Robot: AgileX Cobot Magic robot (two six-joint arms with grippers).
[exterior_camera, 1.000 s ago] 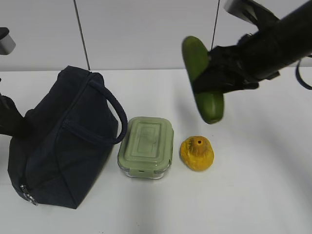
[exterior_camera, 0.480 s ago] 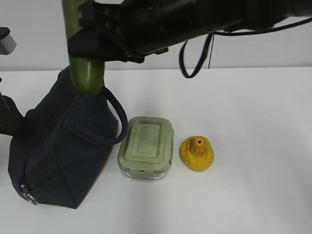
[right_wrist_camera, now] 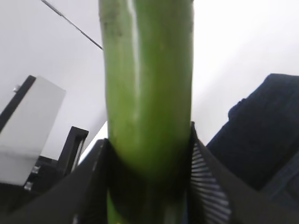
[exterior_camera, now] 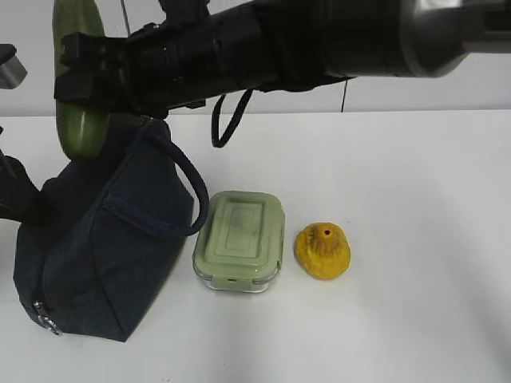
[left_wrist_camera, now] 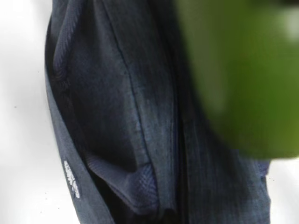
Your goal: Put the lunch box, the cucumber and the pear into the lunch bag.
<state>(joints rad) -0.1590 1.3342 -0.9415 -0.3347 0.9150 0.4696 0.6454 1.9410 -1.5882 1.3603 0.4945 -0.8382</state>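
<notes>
Far left, my left pincer is in sight at the edge of the high view, and it is shut; its wrist camera looks down on the lunch bag [left_wrist_camera: 117, 116]. Above the bag's left end, my right pincer [exterior_camera: 80, 76], reaching across the middle, is clenched on the cucumber [exterior_camera: 80, 96], held upright with its lower tip just over the fabric. To do this step well, I judge the tip should be centred over the bag's opening, which I cannot see clearly, and lowered before release, so it does not slide off the sloping side. To the right, on the white surface [exterior_camera: 415, 239], the lunch box [exterior_camera: 239, 239] sits just beside the bag, then the pear [exterior_camera: 322, 250], both well below my arm.
</notes>
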